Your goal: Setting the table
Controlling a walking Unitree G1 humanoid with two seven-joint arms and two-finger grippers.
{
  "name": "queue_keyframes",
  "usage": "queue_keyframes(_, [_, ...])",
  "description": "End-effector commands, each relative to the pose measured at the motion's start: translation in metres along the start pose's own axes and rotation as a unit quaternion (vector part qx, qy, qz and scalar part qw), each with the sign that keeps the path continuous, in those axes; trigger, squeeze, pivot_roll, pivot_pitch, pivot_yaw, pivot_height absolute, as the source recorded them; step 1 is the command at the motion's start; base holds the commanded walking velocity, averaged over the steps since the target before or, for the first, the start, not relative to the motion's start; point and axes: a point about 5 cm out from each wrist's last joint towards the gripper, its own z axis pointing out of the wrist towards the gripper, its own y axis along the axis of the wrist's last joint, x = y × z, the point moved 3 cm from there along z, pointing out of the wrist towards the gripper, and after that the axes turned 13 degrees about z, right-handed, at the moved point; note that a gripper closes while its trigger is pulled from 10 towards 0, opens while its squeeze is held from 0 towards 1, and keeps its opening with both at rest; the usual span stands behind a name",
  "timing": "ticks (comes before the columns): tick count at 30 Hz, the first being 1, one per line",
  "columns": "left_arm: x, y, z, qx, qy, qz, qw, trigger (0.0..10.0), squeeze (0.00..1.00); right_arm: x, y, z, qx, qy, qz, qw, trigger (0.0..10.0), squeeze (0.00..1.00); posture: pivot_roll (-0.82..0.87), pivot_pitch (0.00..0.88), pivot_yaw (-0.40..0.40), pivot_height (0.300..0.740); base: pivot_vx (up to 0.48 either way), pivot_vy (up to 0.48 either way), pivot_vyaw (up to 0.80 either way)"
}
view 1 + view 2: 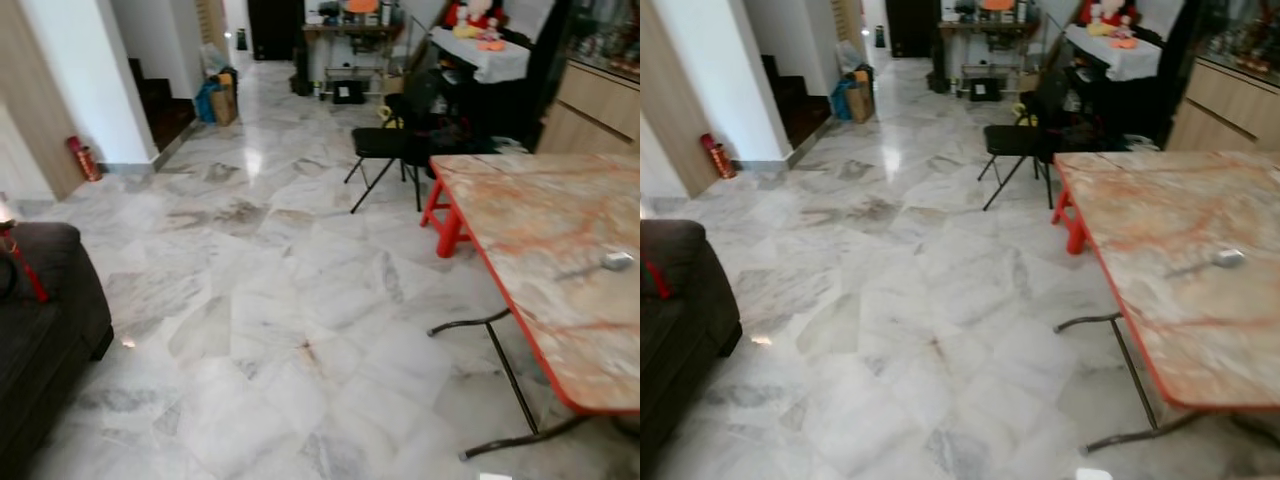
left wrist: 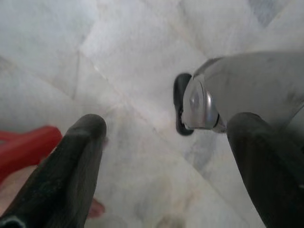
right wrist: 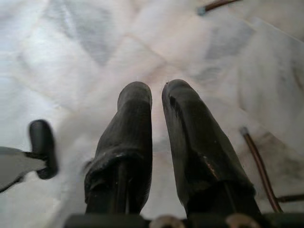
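Table: orange-veined marble folding table with red edge, at the robot's right, nearly bare.
Left gripper: fingers spread wide, empty, above floor.
Right gripper: fingers nearly together, empty.
Advice: walk closer squarely before reaching.

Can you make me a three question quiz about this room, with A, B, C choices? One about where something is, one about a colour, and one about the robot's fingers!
1. Where is the black folding chair?
A. Past the far end of the table
B. On the sofa
C. On top of the table

2. What colour is the stool tucked under the table?
A. Blue
B. Red
C. Green

3. How are the left gripper's fingers?
A. Spread apart, holding nothing
C. Pinching a spoon
B. Wrapped round a cup

Answers:
1. A, it stands on the floor beyond the table's far edge.
2. B, its legs show bright red.
3. A, bare floor shows between the two fingers.
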Motion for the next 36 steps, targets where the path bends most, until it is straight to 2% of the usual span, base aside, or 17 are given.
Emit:
queue_keyframes(1, [-0.0041, 0.0024, 0.0009, -0.001, -0.007, -0.001, 1.000, 10.0, 0.00, -0.0142, -0.0010, -0.0015, -0.001, -0.017, 0.008, 1.000, 10.0, 0.00, -0.02, 0.000, -0.020, 0.740, 0.000, 0.000, 0.00])
queue_keyframes(16, [-0.0030, 0.0035, 0.0011, -0.003, -0.007, 0.000, 1.000, 10.0, 0.00, -0.0121, -0.0002, -0.0014, -0.006, -0.011, 0.034, 0.999, 10.0, 0.00, -0.02, 0.000, -0.014, 0.740, 0.000, 0.000, 0.00])
queue_keyframes(36, [-0.0036, 0.0024, 0.0013, 0.004, -0.005, 0.024, 1.000, 10.0, 0.00, -0.0135, -0.0006, -0.0016, -0.006, -0.013, 0.034, 0.999, 10.0, 0.00, -0.03, 0.000, -0.013, 0.740, 0.000, 0.000, 0.00])
